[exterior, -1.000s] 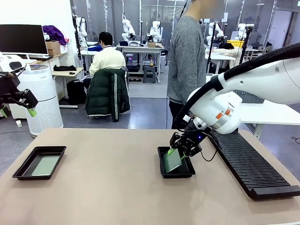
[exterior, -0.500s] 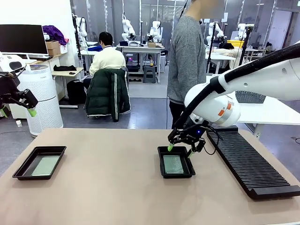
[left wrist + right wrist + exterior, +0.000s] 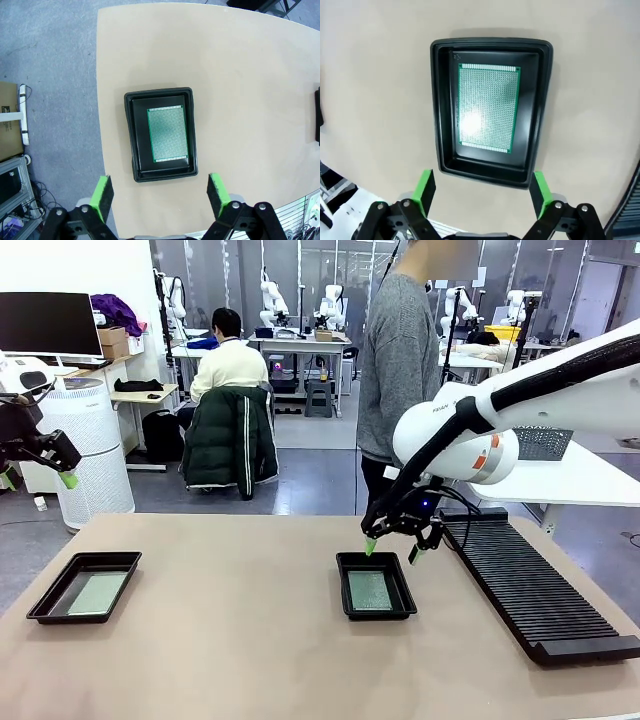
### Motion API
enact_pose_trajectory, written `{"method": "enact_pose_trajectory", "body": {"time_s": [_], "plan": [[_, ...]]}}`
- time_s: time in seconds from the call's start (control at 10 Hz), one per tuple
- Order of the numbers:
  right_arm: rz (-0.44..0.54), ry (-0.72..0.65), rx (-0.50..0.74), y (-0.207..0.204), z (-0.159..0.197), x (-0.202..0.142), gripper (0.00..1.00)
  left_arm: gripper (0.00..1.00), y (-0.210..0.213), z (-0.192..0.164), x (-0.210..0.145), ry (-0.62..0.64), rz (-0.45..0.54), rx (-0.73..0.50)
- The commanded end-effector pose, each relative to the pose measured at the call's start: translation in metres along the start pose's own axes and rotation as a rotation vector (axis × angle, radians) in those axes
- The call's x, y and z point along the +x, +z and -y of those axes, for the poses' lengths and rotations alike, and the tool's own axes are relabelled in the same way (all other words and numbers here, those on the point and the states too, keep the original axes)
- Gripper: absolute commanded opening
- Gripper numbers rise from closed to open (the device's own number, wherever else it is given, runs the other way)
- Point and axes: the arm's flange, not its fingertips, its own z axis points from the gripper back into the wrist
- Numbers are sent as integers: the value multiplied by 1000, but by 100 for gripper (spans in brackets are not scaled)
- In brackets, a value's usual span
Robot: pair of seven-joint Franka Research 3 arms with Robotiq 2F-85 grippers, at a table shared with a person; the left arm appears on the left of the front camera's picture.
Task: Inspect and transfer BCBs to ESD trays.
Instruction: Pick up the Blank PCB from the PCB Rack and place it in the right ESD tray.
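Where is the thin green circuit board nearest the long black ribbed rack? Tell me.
In the front view it lies flat inside the shallow black tray right of table centre, just left of the rack, below the open right gripper.

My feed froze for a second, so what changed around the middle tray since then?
The right end effector let go of the circuit board it had held tilted in the middle tray; the board now lies flat on the tray floor. The end effector rose and hangs open just beyond the tray. Unchanged: the left end effector stays open, high over the left tray, whose board has not moved.
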Motion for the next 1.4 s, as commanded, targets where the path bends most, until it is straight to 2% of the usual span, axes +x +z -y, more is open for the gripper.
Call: {"method": "enact_pose_trajectory", "body": {"time_s": [0.0, 0.4, 0.5, 1.3], "plan": [[-9, -20, -58, 11, -6, -4, 100, 100, -1, 1, -2, 1, 4, 3], [-23, -37, -122, 20, -2, -4, 100, 100, -1, 1, -2, 1, 4, 3], [-13, -7, -65, 14, 0, -6, 100, 100, -1, 1, -2, 1, 4, 3], [-13, -7, -65, 14, 0, -6, 100, 100, -1, 1, -2, 1, 4, 3]]}}
